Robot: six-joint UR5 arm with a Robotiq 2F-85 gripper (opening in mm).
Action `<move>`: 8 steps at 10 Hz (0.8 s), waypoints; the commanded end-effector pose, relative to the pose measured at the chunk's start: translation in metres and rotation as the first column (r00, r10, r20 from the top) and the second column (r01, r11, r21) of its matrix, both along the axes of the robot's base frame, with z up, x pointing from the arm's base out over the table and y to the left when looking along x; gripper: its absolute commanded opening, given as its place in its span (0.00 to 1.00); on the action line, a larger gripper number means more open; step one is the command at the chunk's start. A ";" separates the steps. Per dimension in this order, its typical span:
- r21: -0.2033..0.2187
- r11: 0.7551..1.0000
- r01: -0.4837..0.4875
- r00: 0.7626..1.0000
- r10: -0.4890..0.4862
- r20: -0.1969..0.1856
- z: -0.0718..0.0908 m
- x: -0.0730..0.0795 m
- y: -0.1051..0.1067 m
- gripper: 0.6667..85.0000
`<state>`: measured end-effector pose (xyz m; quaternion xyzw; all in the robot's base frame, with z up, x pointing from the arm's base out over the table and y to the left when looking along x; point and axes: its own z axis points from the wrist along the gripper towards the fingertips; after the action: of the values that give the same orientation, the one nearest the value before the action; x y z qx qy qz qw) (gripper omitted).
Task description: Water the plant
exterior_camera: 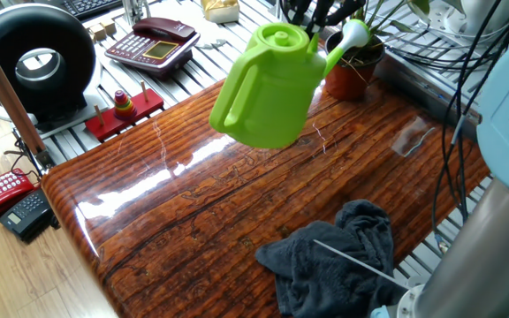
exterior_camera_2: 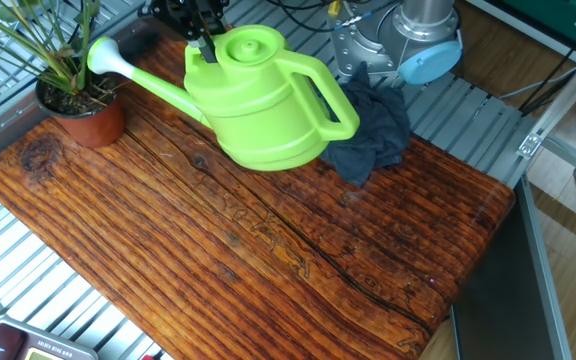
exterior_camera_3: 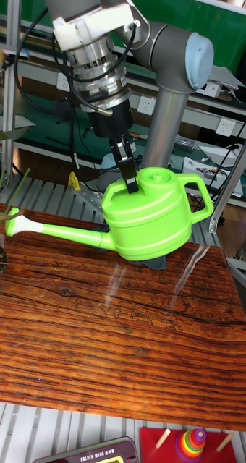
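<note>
- Jaws closed on the top handle of the green watering can [exterior_camera_3: 148, 221], gripper [exterior_camera_3: 127, 173] pointing down.
- Can held above the wooden table [exterior_camera_2: 268, 260], tilted, spout over the potted plant [exterior_camera_2: 63, 75].
- Plant at table corner; dark cloth [exterior_camera: 338, 256] nearby.

Grey tubular arm [exterior_camera_3: 165, 87] with pale blue joint caps, ribbed silver wrist, black gripper [exterior_camera_3: 127, 172], black cables
</note>
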<state>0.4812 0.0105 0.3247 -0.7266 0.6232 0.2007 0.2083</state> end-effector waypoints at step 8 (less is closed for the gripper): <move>0.022 1.000 -0.017 1.000 0.016 0.012 0.006 0.000 -0.006 0.00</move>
<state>0.4806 0.0045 0.3269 -0.7289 0.6186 0.2034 0.2113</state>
